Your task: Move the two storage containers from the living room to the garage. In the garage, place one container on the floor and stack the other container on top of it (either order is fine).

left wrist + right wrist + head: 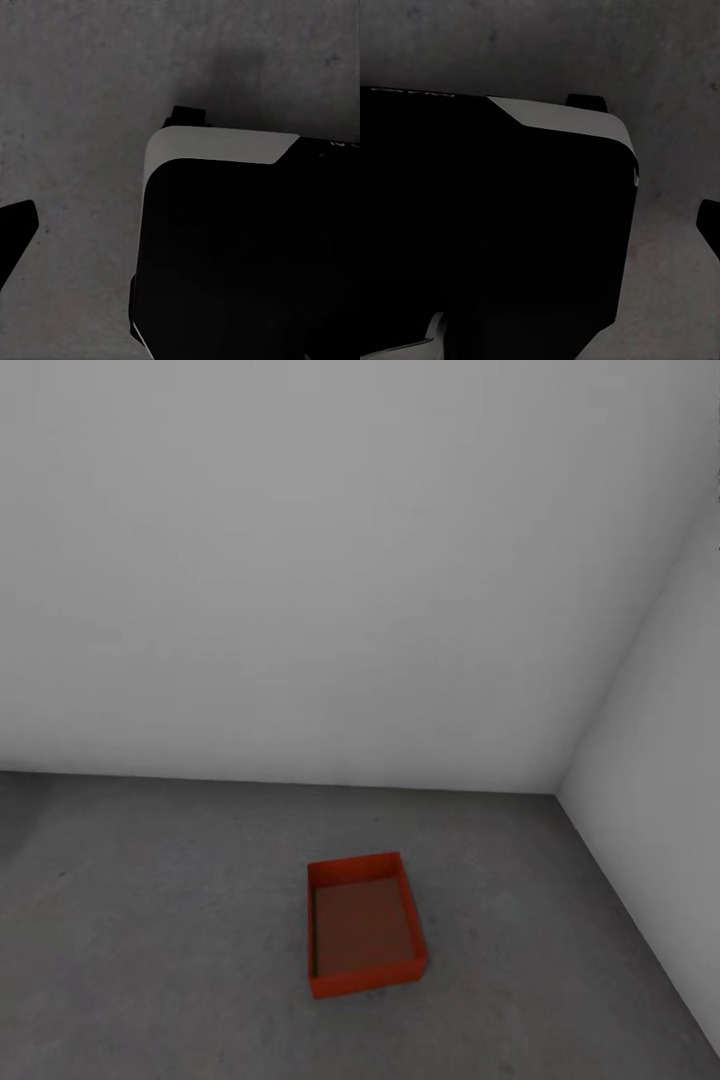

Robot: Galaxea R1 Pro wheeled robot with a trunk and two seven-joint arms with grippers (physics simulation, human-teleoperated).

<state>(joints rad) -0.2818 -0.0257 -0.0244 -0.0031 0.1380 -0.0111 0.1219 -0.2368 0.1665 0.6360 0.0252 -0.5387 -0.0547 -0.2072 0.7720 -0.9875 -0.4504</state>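
Grey garage corner, one orange-red bin set down on the concrete.

Dark mottled concrete floor (180,920) meets plain grey-white walls (330,580), with a corner at about four o'clock in the head view. One orange-red, rectangular, open-topped storage container (362,923) rests upright and empty on that floor at about six o'clock, well apart from both walls, which would leave room to approach it; it looks placed as the base for stacking. Both wrist views look down past the robot's black-and-white base (240,247) onto concrete, suggesting lowered arms. Whether either gripper's fingers are open or closed, I cannot tell.
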